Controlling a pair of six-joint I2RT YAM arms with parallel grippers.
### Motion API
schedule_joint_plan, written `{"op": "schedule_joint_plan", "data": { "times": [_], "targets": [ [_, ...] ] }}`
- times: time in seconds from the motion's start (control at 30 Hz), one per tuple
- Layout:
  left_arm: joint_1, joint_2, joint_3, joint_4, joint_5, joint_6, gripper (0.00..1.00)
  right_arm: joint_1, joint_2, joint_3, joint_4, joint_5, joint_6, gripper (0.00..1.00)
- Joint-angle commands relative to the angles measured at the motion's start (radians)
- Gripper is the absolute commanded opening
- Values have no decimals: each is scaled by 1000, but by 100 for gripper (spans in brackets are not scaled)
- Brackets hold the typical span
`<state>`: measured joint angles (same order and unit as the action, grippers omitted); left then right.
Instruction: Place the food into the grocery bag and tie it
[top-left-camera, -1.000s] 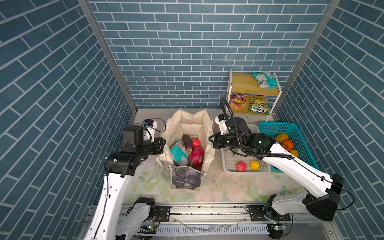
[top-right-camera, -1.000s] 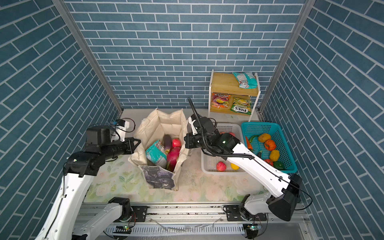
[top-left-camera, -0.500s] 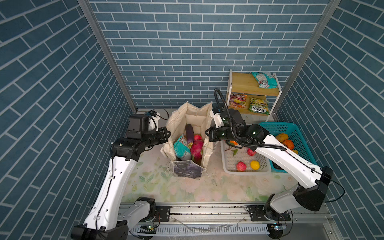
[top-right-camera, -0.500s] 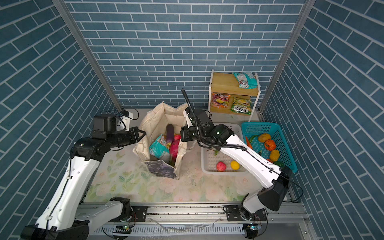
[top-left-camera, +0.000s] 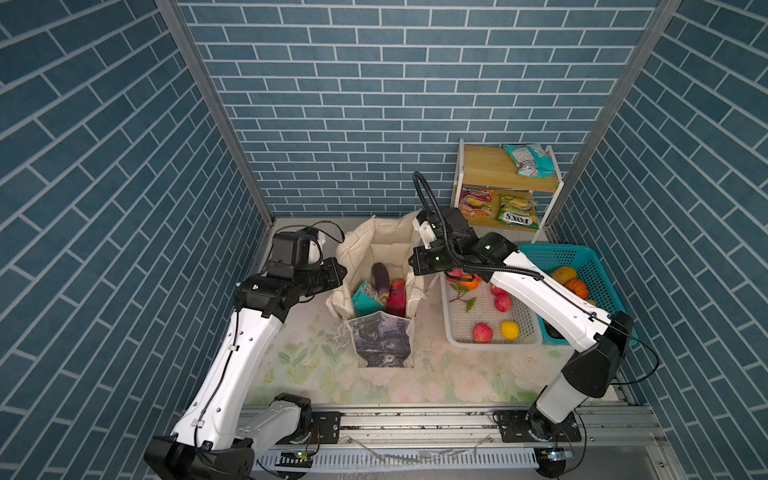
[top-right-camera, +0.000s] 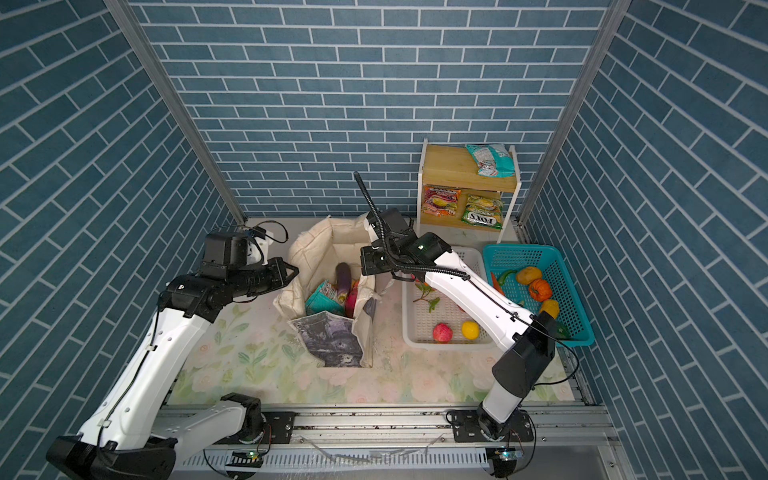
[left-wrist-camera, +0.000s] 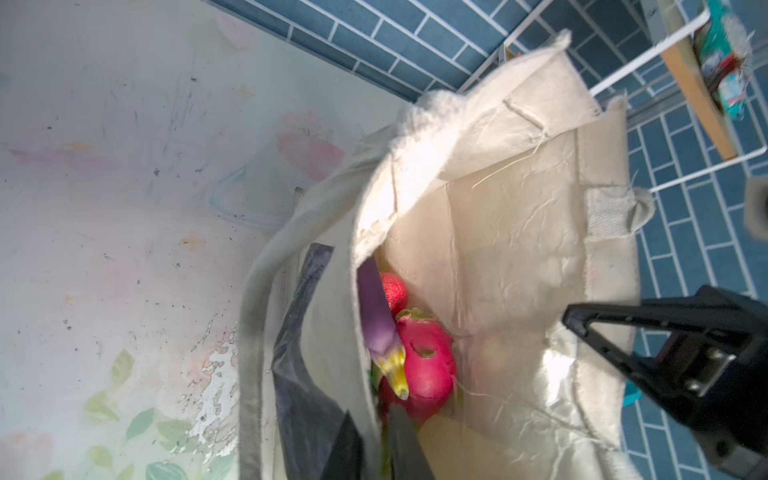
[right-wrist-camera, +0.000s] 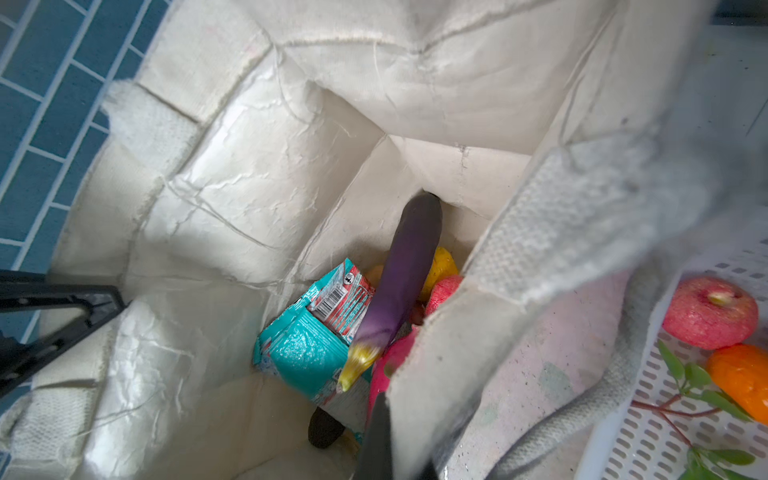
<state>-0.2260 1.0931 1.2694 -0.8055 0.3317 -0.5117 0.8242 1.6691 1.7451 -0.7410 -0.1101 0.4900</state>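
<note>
The grocery bag stands upright mid-table, its mouth held wide; both top views show it. Inside lie a purple aubergine, a pink dragon fruit, a teal snack packet and a red fruit. My left gripper straddles the bag's left wall; in the left wrist view the cloth runs between its fingers, with a thin gap beside it. My right gripper is shut on the bag's right wall.
A white perforated basket right of the bag holds red apples, an orange and a yellow fruit. A teal basket with produce sits further right. A wooden shelf with snack packets stands at the back right.
Both grippers have moved towards the back wall with the bag's walls. The bag's mouth has become a little narrower.
</note>
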Motion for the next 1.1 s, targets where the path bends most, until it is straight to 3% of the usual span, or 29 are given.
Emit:
{"op": "schedule_joint_plan", "data": {
  "times": [0.0, 0.2, 0.37, 0.67, 0.73, 0.83, 1.07],
  "targets": [
    [-3, -2, 40, -35, -45, 12, 30, -4, 6, 33, -4, -10, -48, 0],
    [-3, -57, 76, -74, -121, 32, 57, -7, -6, 20, -30, 56, -60, 0],
    [-1, -133, 143, -151, -260, 58, 64, -20, -40, -15, -26, 84, -65, 0],
    [53, -310, 149, -226, -404, 63, 74, -45, -79, -55, -11, 69, -71, 0],
    [94, -313, 110, -238, -366, 50, 74, -52, -87, -68, -3, 60, -71, 0],
    [190, -309, -9, -214, -221, 20, 74, -65, -100, -88, 5, 49, -76, 0],
    [539, -297, -372, 0, 358, -68, 66, -87, -127, -131, 18, 30, -84, 0]
  ]
}}
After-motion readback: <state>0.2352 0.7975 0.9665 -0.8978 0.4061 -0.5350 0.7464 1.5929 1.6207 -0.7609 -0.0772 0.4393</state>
